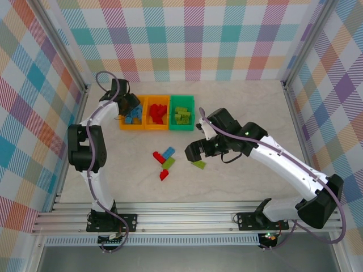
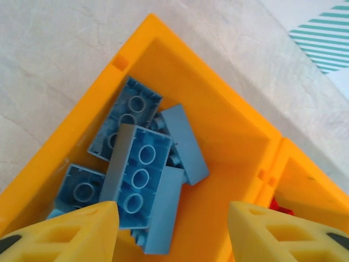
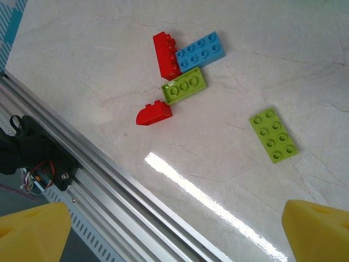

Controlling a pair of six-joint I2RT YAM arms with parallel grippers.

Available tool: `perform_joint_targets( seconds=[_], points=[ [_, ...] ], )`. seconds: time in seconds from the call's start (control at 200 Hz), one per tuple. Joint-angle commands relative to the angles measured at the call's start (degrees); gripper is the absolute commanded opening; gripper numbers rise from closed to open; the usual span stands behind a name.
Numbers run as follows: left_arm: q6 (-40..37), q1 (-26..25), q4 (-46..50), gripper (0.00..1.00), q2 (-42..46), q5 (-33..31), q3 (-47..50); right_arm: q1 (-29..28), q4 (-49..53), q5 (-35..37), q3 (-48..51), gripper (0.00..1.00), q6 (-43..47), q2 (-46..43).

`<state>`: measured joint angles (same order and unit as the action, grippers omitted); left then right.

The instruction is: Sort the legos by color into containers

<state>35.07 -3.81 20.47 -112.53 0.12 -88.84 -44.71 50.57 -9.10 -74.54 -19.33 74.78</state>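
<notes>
1. Plainly, the left claw (image 1: 128, 103) hangs over the left orange bin (image 1: 122, 127) at the far-left part of the table (image 1: 255, 102). In the wrist view its yellow fingers (image 2: 60, 232) stand wide apart with nothing between them.
2. Blue bricks (image 2: 139, 180) lie piled in that bin, some of them tilted against one another.
3. Beside it, the middle orange bin (image 1: 156, 128) holds red bricks (image 1: 157, 112) and the green bin (image 1: 181, 129) holds lime bricks (image 1: 181, 115). The three bins touch side to side in one row.
4. Over bare tabletop, the right claw (image 1: 195, 152) hovers wide open and empty, just beside a flat lime brick (image 3: 274, 135).
5. A red brick (image 3: 165, 54), a blue brick (image 3: 200, 52) and a small lime brick (image 3: 184, 87) touch in one cluster. A rounded red brick (image 3: 154, 113) lies just beside them, and the flat lime one lies apart to the right.
6. Open tabletop spreads to the right of the green bin. Metal rails (image 1: 187, 218) run along the near edge, and checked walls (image 1: 34, 85) close in the other three sides.
</notes>
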Motion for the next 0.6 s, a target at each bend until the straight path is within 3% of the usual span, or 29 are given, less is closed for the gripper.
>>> perform_joint_targets(
  seconds=[0.0, 0.13, 0.285, 0.375, 0.48, 0.595],
  points=[
    [-0.5, 0.4, -1.9, 0.58, 8.3, 2.1, 3.5, -0.2, -0.5, 1.3, 0.6, 1.00, -1.3, 0.1],
    [-2.1, -1.1, 1.9, 0.62, 21.6, 2.4, 9.4, -0.2, -2.2, 4.5, 1.0, 1.00, -3.7, 1.4],
    [-8.6, -8.2, 8.2, 0.62, 40.2, 4.4, 17.7, -0.1, -4.6, 7.4, 1.6, 1.00, -6.9, 5.2],
    [-18.1, -12.1, 11.5, 0.62, 49.0, 10.4, 21.1, -0.1, -6.3, 5.7, 1.5, 1.00, -7.0, 8.9],
    [-35.9, -15.8, 23.8, 0.64, 55.1, 18.0, 21.0, -0.9, -8.6, 4.0, 0.4, 1.00, -6.6, 14.3],
    [-50.7, -17.4, 35.3, 0.71, 60.2, 18.9, 24.1, -1.6, -9.3, 5.6, -2.6, 0.99, -5.7, 20.4]
  ],
)
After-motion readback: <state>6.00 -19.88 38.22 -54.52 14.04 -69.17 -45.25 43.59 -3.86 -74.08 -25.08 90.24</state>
